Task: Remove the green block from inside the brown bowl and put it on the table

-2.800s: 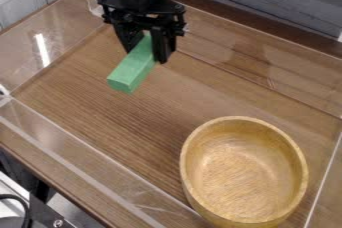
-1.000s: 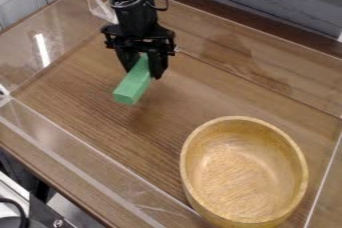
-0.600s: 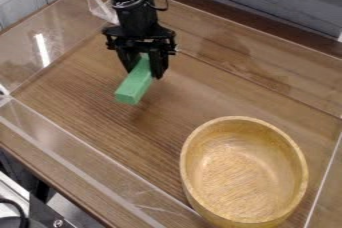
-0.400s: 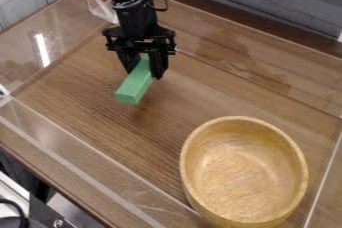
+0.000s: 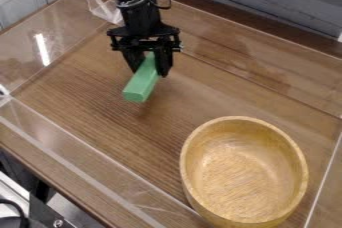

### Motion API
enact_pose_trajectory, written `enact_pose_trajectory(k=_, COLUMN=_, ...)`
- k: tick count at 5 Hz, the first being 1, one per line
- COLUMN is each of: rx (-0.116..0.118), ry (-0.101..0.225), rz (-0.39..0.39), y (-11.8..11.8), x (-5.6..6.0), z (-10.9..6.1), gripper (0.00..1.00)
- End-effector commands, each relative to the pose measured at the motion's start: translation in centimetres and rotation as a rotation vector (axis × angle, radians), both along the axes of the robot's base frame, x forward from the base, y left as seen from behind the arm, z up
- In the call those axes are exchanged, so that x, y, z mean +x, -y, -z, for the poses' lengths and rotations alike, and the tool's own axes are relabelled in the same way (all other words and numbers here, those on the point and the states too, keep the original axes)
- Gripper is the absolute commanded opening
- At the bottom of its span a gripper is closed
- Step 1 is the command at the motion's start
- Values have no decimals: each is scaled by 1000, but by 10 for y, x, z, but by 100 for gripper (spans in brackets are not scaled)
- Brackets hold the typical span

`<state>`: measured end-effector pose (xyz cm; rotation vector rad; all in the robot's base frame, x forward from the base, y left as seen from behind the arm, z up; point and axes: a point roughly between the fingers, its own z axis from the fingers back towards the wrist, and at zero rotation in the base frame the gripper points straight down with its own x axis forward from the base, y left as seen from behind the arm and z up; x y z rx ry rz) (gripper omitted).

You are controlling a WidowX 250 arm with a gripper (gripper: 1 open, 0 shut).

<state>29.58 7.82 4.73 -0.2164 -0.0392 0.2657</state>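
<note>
Nearest you, the clear acrylic wall (image 5: pixel 80 162) runs along the front edge of the table (image 5: pixel 241 82), glossy and catching pale glare at its corner. The table itself is a flat brown board with fine, straight wood grain running across it.

Just behind that wall, at the lower right, sits the brown bowl (image 5: pixel 283 144): round, shallow, light tan wood with a thick, rounded rim and visible streaked grain in its hollow. You will find nothing lying in it.

Farther back and to the left, well apart from the bowl, is the green block (image 5: pixel 139 84). It is a plain, bright green rectangular bar with flat matte faces and square edges. It is tilted, its lower end down at the tabletop and its upper end up between the fingers; whether that lower end actually touches the wood you cannot tell from this view.

The gripper (image 5: pixel 147 64) is black, pointing steeply downward, its two dark fingers closed narrowly on the block's upper end.

Beyond it, the black arm rises toward the rear acrylic wall (image 5: pixel 287 27), with grey planking behind.
</note>
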Motion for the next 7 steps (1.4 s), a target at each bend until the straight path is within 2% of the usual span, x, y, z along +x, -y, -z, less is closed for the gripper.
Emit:
enact_pose_trajectory(k=1, rx=8, ry=57, rz=-2, y=2, x=15, z=-15, gripper=0)
enact_pose_trajectory(k=7, rx=-52, ry=41, rz=-12, y=22, x=26, z=-11, gripper=0)
